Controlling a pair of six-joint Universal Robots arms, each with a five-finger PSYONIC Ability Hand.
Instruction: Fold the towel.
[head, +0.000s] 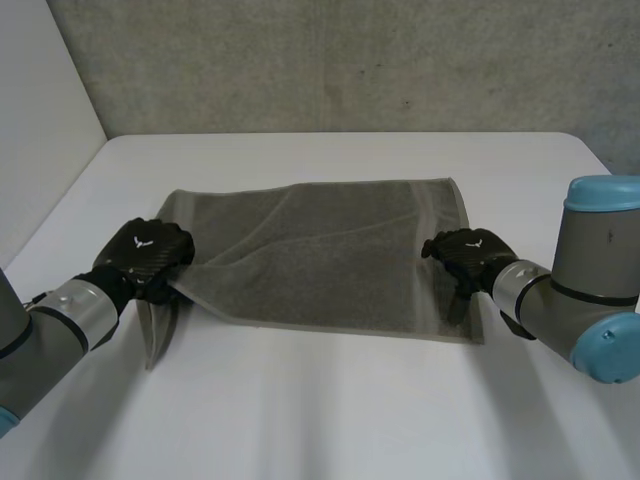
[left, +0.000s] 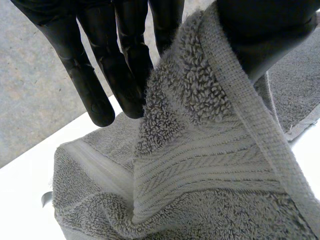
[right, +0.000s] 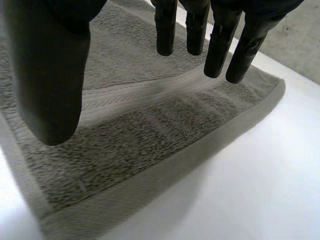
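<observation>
A grey towel (head: 320, 250) is seen spread across the middle of the white table (head: 330, 400), and most of its surface is laid flat with a few shallow creases. The towel is taken as the landmark.

At the towel's left edge, close to its near left corner, the left hand (head: 148, 252) is placed. That corner is raised off the table, and a flap of cloth is seen hanging down below the hand. In the left wrist view the banded hem is drawn up between the thumb (left: 265, 30) and the straight fingers (left: 95, 85), so the cloth is pinched by this hand.

At the towel's right edge, near its near right corner, the right hand (head: 468, 252) is held. In the right wrist view its fingers (right: 217, 45) are straight and are kept apart from the thumb (right: 50, 75). Nothing is held between them, and the corner below them is laid flat on the table.

Beyond the towel's far edge, a grey wall (head: 350, 60) is seen behind the table.
</observation>
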